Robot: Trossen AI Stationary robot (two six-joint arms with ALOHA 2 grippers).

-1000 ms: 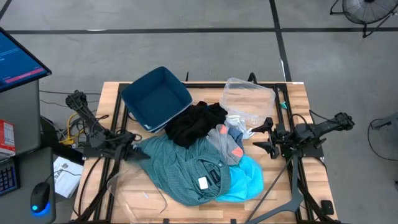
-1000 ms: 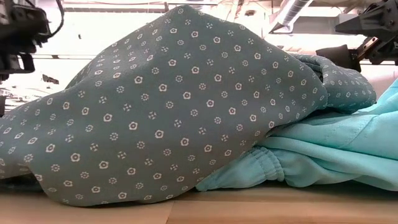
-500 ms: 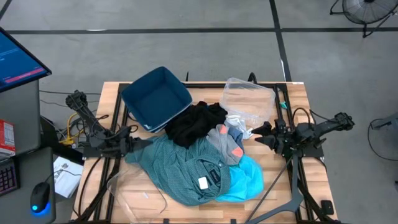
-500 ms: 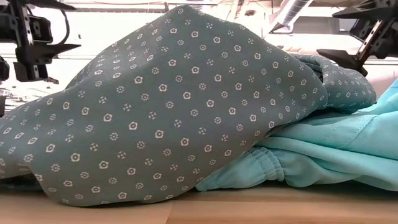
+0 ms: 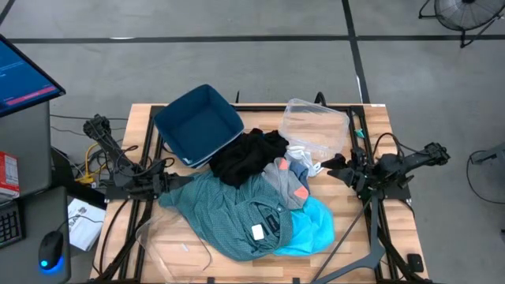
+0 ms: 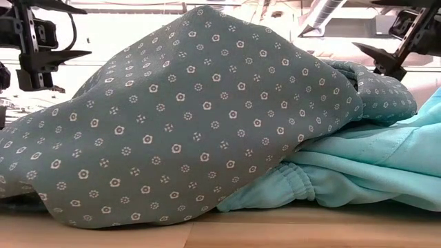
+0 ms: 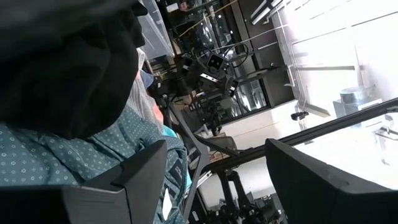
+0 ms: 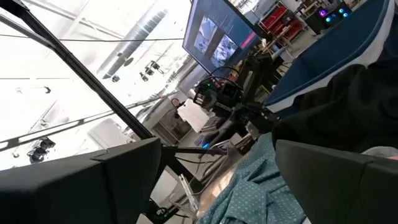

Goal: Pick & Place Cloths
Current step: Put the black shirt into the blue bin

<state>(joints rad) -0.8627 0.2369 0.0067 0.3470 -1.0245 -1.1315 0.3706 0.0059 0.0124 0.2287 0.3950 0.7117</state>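
A pile of cloths lies mid-table. The large teal-green patterned shirt (image 5: 229, 213) (image 6: 193, 117) is nearest, with a black garment (image 5: 248, 156) behind it. Grey-and-coral socks (image 5: 288, 180) and white socks (image 5: 304, 154) lie to the right, and a turquoise top (image 5: 312, 225) (image 6: 358, 172) lies at the near right. My left gripper (image 5: 177, 183) (image 7: 217, 186) is open and hovers over the shirt's left edge. My right gripper (image 5: 331, 167) (image 8: 217, 180) is open, right of the socks, above the table.
The dark blue square bin (image 5: 197, 125) stands tilted at the far left, with the black garment against it. One clear plastic tub (image 5: 316, 122) sits at the far right; another (image 5: 170, 237) lies at the near left, partly under the shirt. Bare wood shows along the right edge (image 5: 379, 142).
My left gripper has rolled about its wrist and moved a little toward the far side of the table. My right gripper has rolled too, so its fingers now stand one above the other, and has risen a little. The cloths have not moved.
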